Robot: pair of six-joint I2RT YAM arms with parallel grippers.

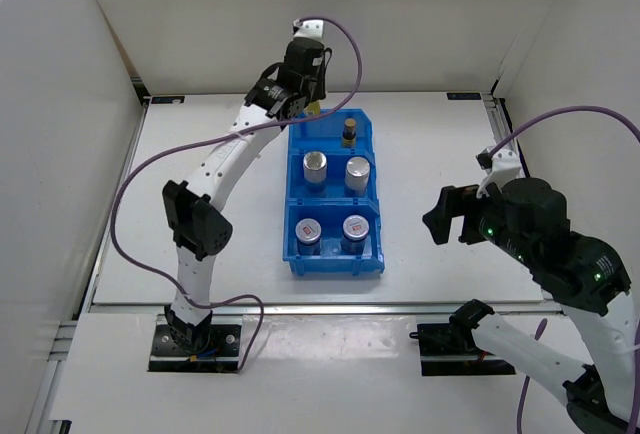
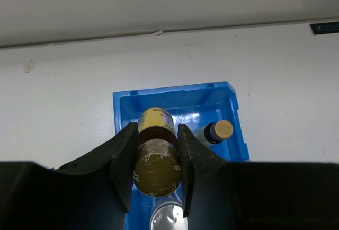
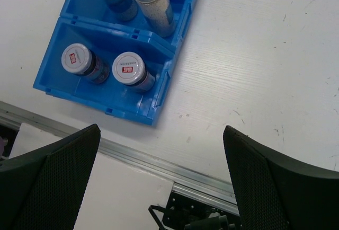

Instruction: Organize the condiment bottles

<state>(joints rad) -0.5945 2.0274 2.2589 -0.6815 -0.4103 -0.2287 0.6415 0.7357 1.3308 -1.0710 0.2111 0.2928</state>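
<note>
My left gripper (image 2: 155, 150) is shut on a slim amber bottle with a yellow label (image 2: 154, 161) and holds it over the far compartment of the blue bin (image 1: 365, 134); in the top view the gripper (image 1: 303, 106) is at the bin's far left corner. The second amber bottle (image 1: 349, 133) stands in that far compartment, also in the left wrist view (image 2: 214, 132). Two white silver-topped cylinders (image 1: 315, 167) (image 1: 357, 172) stand in the middle compartment. Two red-marked jars (image 1: 308, 231) (image 1: 355, 227) stand in the near compartment. My right gripper (image 1: 447, 216) is open and empty, right of the bin.
White walls enclose the table on the left, back and right. A metal rail (image 3: 159, 161) runs along the table's near edge. The bin's near right corner (image 3: 153, 116) shows in the right wrist view.
</note>
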